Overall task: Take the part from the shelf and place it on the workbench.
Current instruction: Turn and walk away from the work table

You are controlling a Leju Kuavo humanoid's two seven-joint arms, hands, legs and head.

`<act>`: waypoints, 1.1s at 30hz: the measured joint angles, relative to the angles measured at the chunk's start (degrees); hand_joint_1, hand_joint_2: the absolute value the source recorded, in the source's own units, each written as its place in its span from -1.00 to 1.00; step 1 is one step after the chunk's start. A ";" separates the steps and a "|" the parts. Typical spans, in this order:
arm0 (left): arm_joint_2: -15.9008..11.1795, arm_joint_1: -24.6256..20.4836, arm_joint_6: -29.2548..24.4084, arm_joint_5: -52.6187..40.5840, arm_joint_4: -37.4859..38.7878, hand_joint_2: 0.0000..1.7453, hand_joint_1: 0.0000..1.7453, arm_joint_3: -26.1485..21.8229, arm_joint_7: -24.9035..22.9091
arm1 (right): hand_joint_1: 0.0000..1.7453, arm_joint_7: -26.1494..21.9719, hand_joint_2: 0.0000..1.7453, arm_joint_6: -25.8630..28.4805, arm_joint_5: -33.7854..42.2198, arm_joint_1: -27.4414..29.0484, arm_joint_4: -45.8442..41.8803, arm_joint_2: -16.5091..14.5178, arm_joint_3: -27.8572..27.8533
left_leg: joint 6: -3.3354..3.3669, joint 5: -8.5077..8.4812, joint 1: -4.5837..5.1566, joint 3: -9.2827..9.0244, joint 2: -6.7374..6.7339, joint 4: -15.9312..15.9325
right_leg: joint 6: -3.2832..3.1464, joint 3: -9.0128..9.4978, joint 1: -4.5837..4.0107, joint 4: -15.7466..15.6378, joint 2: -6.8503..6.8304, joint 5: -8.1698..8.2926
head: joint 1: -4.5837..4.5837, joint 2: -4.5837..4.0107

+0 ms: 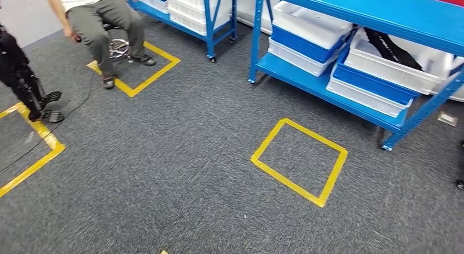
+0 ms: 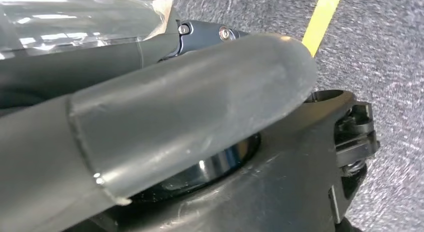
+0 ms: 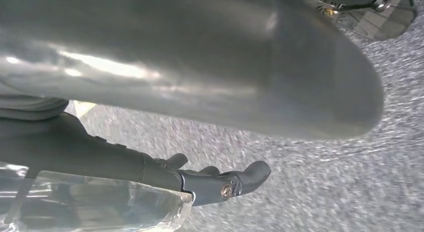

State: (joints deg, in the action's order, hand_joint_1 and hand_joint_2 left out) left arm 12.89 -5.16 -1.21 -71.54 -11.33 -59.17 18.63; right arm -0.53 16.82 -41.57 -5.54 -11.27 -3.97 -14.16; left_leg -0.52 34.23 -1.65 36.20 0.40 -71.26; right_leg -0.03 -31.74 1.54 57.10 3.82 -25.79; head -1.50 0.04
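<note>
approach step in hand: my left hand (image 2: 190, 117) and right hand (image 3: 210, 92) hang over carpet, grip state i cannot tell, with the shelf (image 1: 383, 13) well ahead, black part visible in its top white bin; next move calls for walking closer.

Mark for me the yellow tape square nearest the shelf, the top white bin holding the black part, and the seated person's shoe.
yellow tape square (image 1: 266, 165): head view, on its near-left tape edge.
white bin (image 1: 383, 68): head view, on its front wall.
shoe (image 1: 145, 60): head view, on its upper.
</note>
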 joint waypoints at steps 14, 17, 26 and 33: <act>0.09 -0.13 0.03 -0.41 -0.02 -1.00 -1.00 0.14 -0.09 | -1.00 0.38 -1.00 -0.02 -0.14 0.06 0.06 -0.13 -0.01 | 3.03 -6.69 0.43 -5.43 -3.21 14.24 | 2.70 -9.65 -0.36 16.44 -3.22 -6.54 | 0.86 0.00; 0.12 -0.14 0.03 -0.46 -0.02 -1.00 -1.00 0.14 -0.09 | -1.00 0.35 -1.00 0.25 -0.34 0.15 0.06 0.03 -0.02 | 2.48 -6.33 0.52 -5.83 -5.01 14.21 | 4.00 -3.44 -0.13 5.75 -5.32 -2.60 | 1.04 0.01; 0.09 -0.43 0.33 0.06 -0.02 -1.00 -1.00 0.11 0.15 | -1.00 1.19 -1.00 2.08 -2.08 0.00 0.10 0.16 0.00 | -0.16 -0.25 0.30 -3.05 -1.25 5.70 | -0.06 0.09 -0.08 -0.28 -5.06 -0.18 | 0.13 0.00; -0.20 0.02 0.64 1.02 -0.02 -1.00 -1.00 0.01 0.54 | -1.00 1.51 -1.00 1.96 -2.73 -0.08 0.11 -0.09 0.00 | 0.40 -5.51 0.33 -3.55 -0.23 9.86 | -0.14 0.24 -0.73 -0.02 -3.02 -0.28 | 0.09 0.00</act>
State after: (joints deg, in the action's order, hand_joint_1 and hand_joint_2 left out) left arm 12.69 -5.14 -0.57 -70.52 -11.34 -59.17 19.17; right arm 0.98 18.78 -44.30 -5.62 -11.16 -4.06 -14.16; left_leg -0.13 28.72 -1.32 32.65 0.17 -61.39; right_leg -0.17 -31.50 0.80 57.08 0.80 -26.07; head -1.41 0.04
